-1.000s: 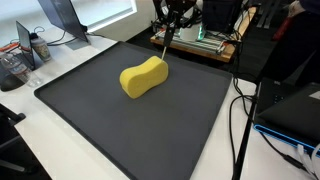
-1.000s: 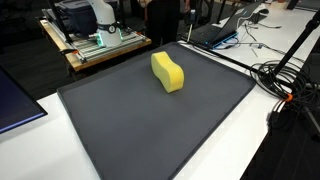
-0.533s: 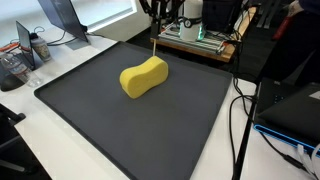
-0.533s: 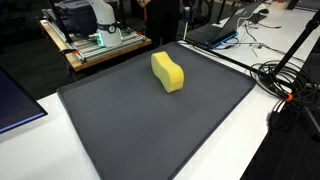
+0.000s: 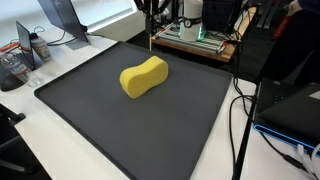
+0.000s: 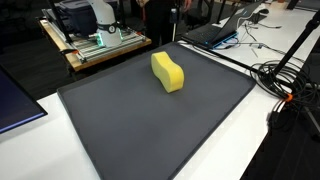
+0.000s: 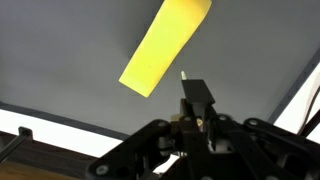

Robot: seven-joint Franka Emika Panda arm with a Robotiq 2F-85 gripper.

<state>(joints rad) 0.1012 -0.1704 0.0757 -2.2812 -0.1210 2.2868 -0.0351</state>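
A yellow peanut-shaped sponge (image 5: 143, 77) (image 6: 168, 72) lies on the far half of a dark mat (image 5: 130, 135) (image 6: 150, 135). My gripper (image 5: 152, 10) hangs high over the mat's far edge, above and behind the sponge, mostly cut off by the frame's top. It is shut on a thin pale stick (image 5: 152, 38) that points straight down and touches nothing. In the wrist view the closed fingertips (image 7: 195, 92) show the stick's tip (image 7: 182, 74) poking out, with the sponge (image 7: 165, 45) beyond it on the mat (image 7: 60, 50).
A workbench with electronics (image 5: 200, 38) (image 6: 100, 40) stands just behind the mat. Cables (image 5: 240, 110) (image 6: 290, 80) trail along one side. A laptop (image 6: 215, 32) sits at a far corner, and a few small items (image 5: 12, 65) stand on the white table.
The gripper has risen with the stick and drifted away from the sponge toward the mat's far edge. The sponge has not moved.
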